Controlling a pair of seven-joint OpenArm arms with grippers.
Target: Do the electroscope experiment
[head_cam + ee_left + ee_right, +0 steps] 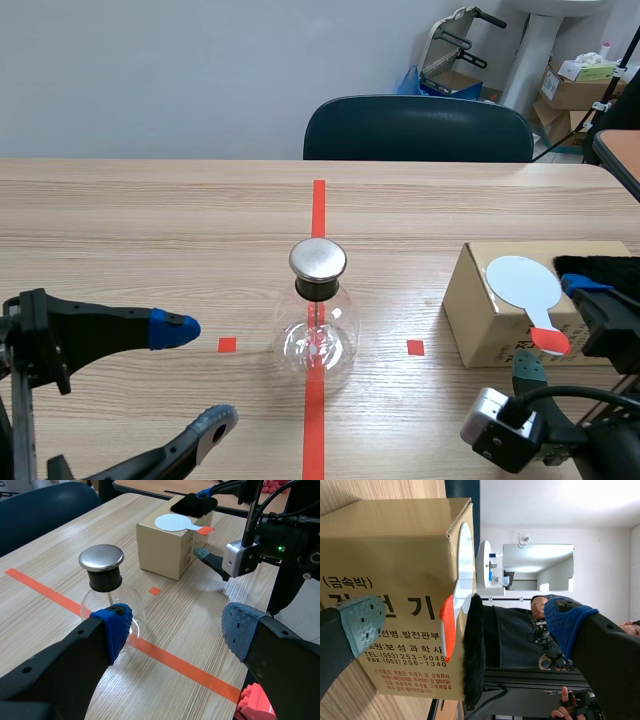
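Close only on the orange-red handle [447,627] of the white round paddle [523,283], where it overhangs the edge of the brown cardboard box [480,300], and, by my reckoning, keep the black fur cloth [474,650] out of the pinch. Your right gripper [465,622] is wide open, straddling handle and fur and holding nothing. Your left gripper [179,630] is partly open and empty too, one pad just beside the clear glass electroscope flask [318,335] on the centre tape line
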